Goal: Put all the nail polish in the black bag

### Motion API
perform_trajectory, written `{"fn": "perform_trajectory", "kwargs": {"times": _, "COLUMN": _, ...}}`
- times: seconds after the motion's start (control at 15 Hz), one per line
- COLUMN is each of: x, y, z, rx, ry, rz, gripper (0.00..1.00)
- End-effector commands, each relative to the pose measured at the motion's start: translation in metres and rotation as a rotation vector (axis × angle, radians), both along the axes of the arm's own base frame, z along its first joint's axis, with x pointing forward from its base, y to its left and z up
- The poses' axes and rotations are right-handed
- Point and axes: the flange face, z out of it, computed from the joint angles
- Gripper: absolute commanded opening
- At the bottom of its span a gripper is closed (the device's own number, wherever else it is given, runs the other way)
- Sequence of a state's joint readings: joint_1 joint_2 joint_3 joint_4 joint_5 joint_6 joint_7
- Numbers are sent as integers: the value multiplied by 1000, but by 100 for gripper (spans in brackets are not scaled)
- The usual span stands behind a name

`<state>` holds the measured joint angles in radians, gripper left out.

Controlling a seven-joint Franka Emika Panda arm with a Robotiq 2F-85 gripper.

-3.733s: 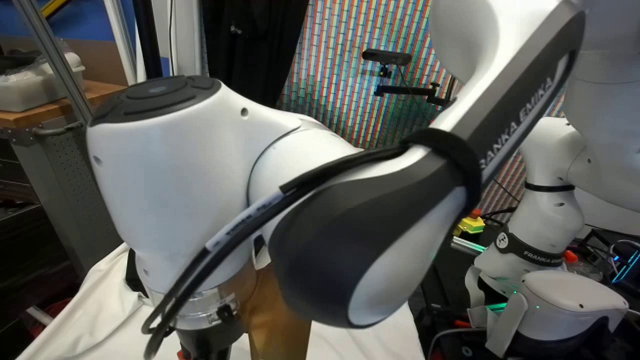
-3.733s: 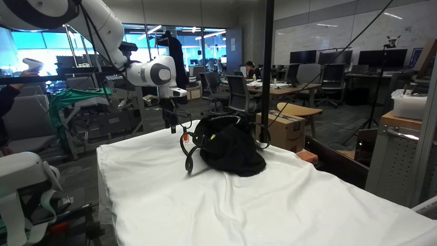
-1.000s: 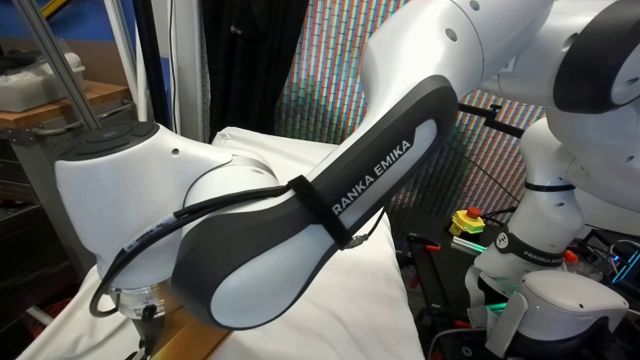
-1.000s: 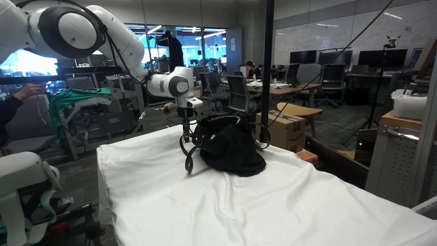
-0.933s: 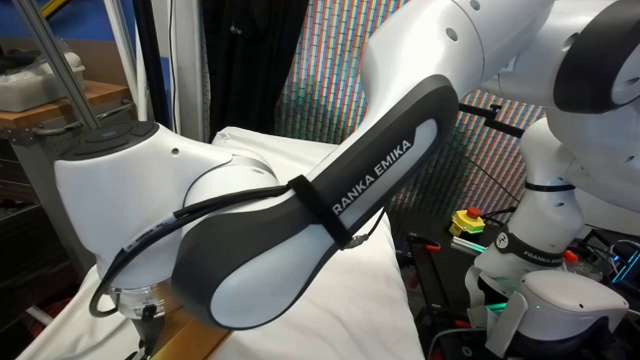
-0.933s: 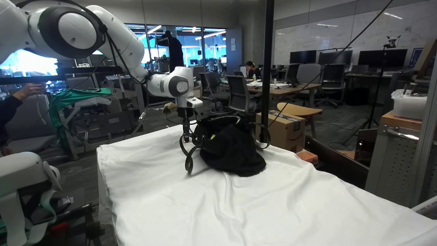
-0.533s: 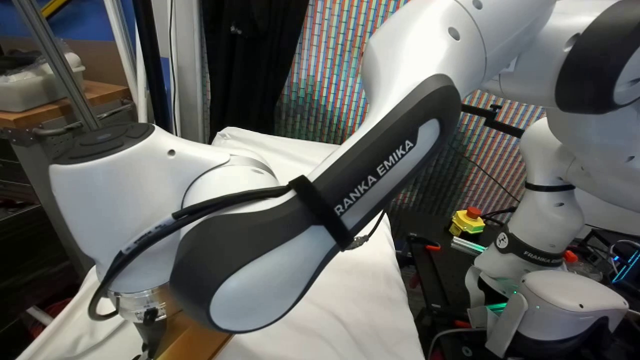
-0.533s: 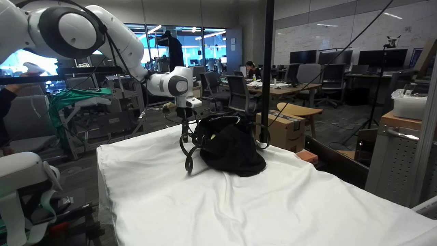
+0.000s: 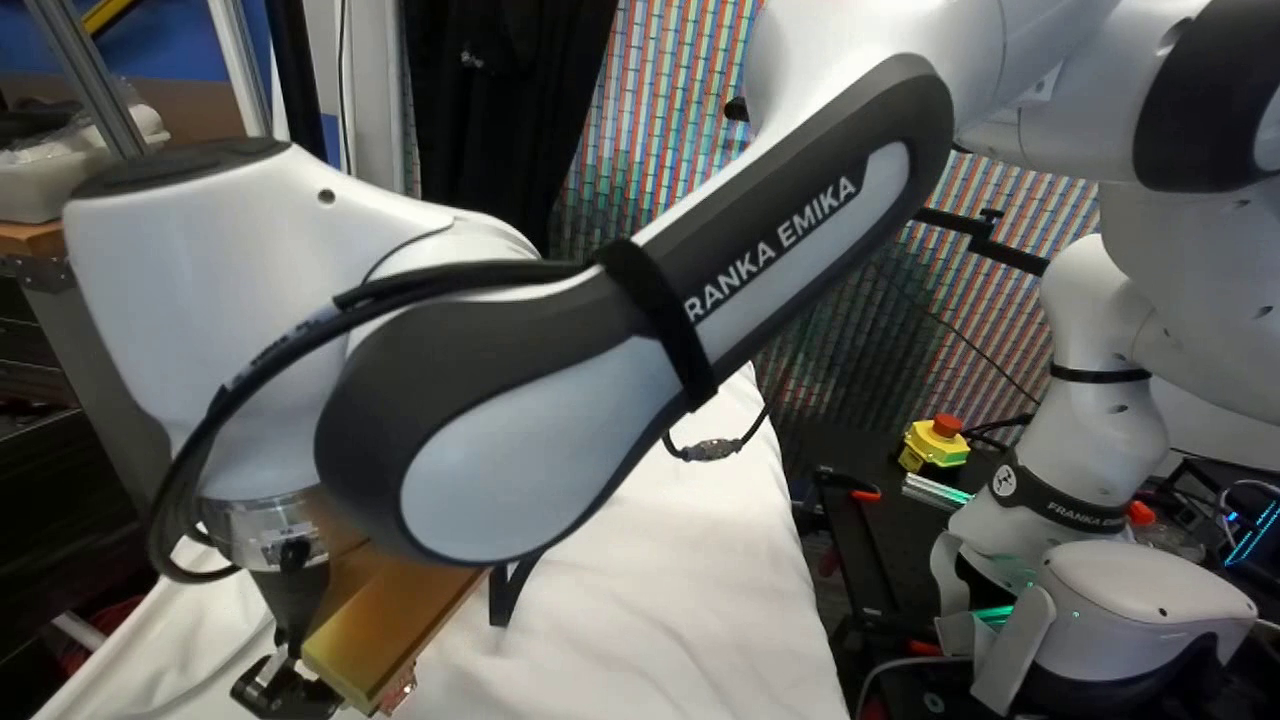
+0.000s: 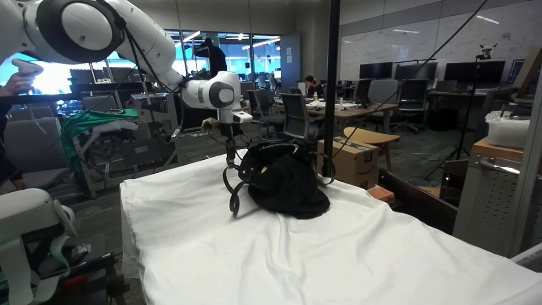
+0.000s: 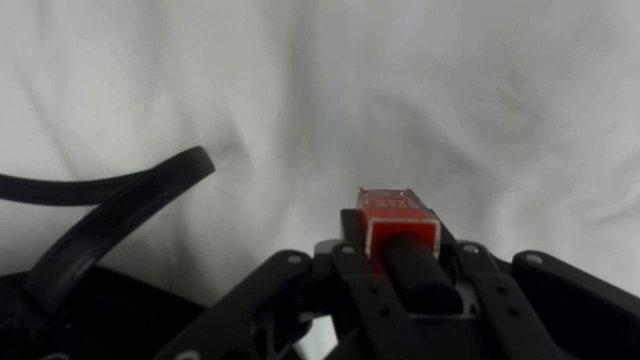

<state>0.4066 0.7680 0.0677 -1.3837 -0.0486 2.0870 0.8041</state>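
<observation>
Bearing "RANKA EMIKA", arm (image 9: 795, 275), gripper (image 11: 399, 232) clasping nail polish (image 11: 392, 214), its lettering (image 11: 395, 202) blurred

White-and-grey arm (image 9: 530, 440), black cables (image 9: 400, 288), black pincer (image 11: 398, 227)

- A broad whiteboard (image 10: 394, 51) with streaks of light (image 10: 487, 19) on its surface lines the wall (image 10: 368, 12).
- In front of it, dark monitors (image 10: 375, 70) stand in a row, with office chairs (image 10: 413, 101) nearby.
- A wooden table (image 10: 358, 111) carries clutter (image 10: 315, 103) too small to make out.
- Glass windows (image 10: 264, 55) glow bright blue beside a grey door (image 10: 292, 72).
- A tan wooden seat (image 10: 368, 134) stands behind a cardboard box (image 10: 353, 167); the floor (image 10: 102, 224) is dark grey.
- A grey tool cabinet (image 10: 478, 212) has a perforated side and a wooden top (image 10: 493, 149).
- In an exterior view, a black curtain (image 9: 490, 150) hangs beside a striped backdrop (image 9: 650, 100) in red, green and blue.
</observation>
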Motion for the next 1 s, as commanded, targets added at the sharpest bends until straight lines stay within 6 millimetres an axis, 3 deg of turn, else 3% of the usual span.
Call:
{"fn": "perform_trajectory", "kwargs": {"times": 0.0, "x": 4, "y": -21, "z": 44, "rx": 8, "ry": -23, "rz": 20, "gripper": 21}}
{"fn": "perform_trajectory", "kwargs": {"times": 0.47, "x": 22, "y": -74, "z": 100, "rx": -13, "ry": -110, "rz": 5, "gripper": 21}}
{"fn": "perform_trajectory", "kwargs": {"times": 0.93, "x": 38, "y": -150, "z": 118, "rx": -61, "ry": -149, "rz": -11, "gripper": 21}}
